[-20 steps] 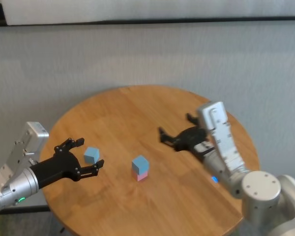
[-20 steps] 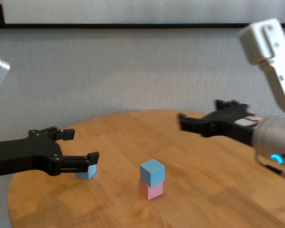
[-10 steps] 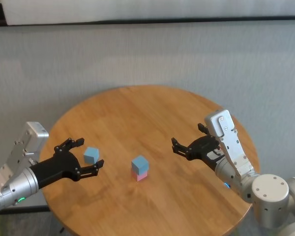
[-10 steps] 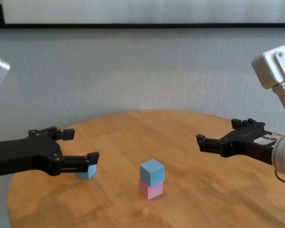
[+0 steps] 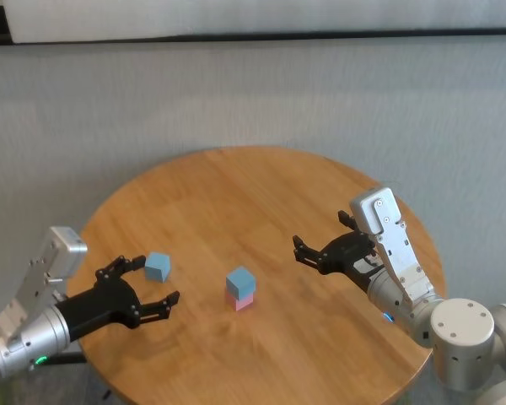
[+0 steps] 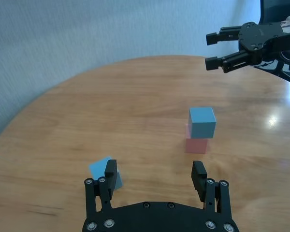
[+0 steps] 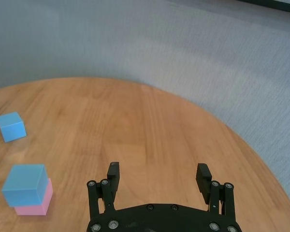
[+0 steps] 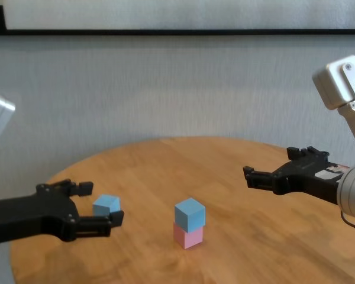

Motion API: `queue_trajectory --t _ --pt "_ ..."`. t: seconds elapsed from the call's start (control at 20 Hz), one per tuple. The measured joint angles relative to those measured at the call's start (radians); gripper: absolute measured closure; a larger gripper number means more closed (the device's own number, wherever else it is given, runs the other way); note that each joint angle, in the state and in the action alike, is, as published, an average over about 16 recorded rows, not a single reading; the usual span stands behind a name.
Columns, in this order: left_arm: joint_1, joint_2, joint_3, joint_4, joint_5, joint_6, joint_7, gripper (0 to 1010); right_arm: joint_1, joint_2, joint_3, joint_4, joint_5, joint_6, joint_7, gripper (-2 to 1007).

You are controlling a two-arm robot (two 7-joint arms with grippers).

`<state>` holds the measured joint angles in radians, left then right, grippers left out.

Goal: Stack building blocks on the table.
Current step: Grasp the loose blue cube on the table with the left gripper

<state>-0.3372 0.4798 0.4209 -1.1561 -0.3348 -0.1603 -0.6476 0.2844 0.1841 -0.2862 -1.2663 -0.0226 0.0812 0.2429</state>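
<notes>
A light blue block [image 5: 240, 279] rests on a pale pink block [image 5: 244, 302] near the middle of the table [image 5: 236, 190]; the chest view shows the same blue block [image 8: 190, 213] on the pink block [image 8: 188, 237]. A second blue block [image 5: 158, 266] lies alone to the left. My left gripper [image 5: 156, 280] is open just short of it, near the table's left edge. In the left wrist view the loose block [image 6: 102, 169] sits beside one finger [image 6: 110, 170], partly hidden. My right gripper [image 5: 320, 235] hovers open and empty to the right of the stack.
A grey textured wall rises behind the round table [image 8: 154, 157]. Bare wood lies between the stack and each gripper. The left wrist view shows my right gripper [image 6: 215, 48] across the table, beyond the stack [image 6: 201, 128].
My left gripper has moved slightly down near the table's left edge, leaving the loose blue block beyond its fingertips. My right gripper pulled away rightward from the stack, then held still.
</notes>
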Motion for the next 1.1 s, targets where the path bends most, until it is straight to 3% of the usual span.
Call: queue_trajectory --t 0.55,1.1 --pt "-0.046 -0.039 0.013 0.086 0.000 -0.003 -0.011 10 0.001 -0.003 0.000 0.000 0.001 -0.002 -0.001 5" --pt "-0.099 -0.054 -0.012 0.175 -0.023 -0.019 -0.035 10 0.002 -0.004 0.000 0.001 0.001 -0.003 -0.001 5"
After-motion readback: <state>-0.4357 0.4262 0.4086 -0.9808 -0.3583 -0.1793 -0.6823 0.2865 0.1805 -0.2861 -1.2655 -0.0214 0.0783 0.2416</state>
